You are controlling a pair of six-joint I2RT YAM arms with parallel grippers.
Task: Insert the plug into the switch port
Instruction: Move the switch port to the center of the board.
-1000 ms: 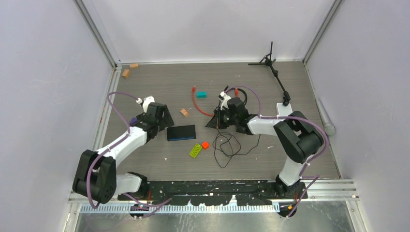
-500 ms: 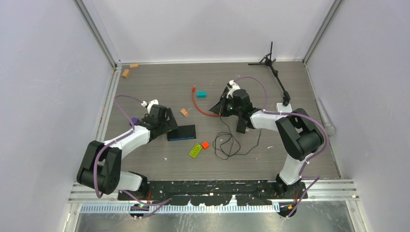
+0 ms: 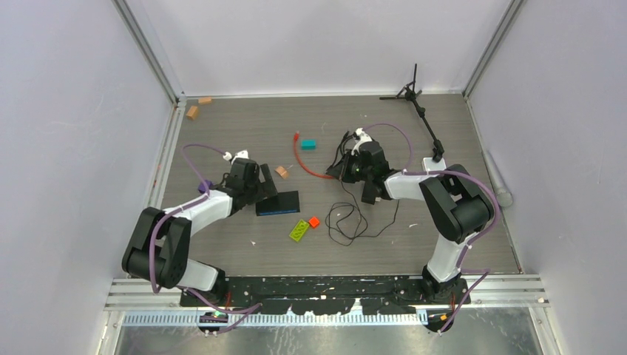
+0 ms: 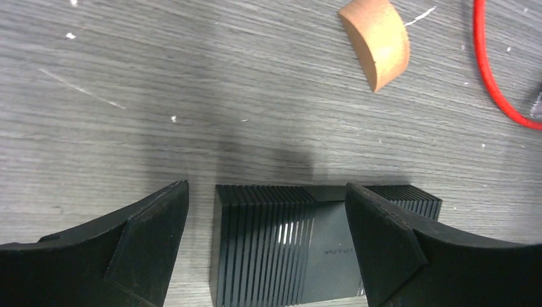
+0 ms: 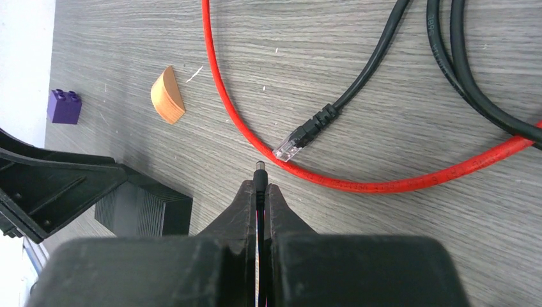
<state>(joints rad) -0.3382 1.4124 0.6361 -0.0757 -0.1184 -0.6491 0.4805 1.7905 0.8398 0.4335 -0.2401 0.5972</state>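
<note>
As right claw pinches plug, tip points straight ahead.

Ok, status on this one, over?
Left claw open, straddling the switch. Right claw shut on a small dark plug tip. Red cable and a clear-tipped black cable lie just ahead.

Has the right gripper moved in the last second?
Yes. In the top view the right gripper has shifted toward the far wall, ending nearer the teal block, which stayed put.
</note>
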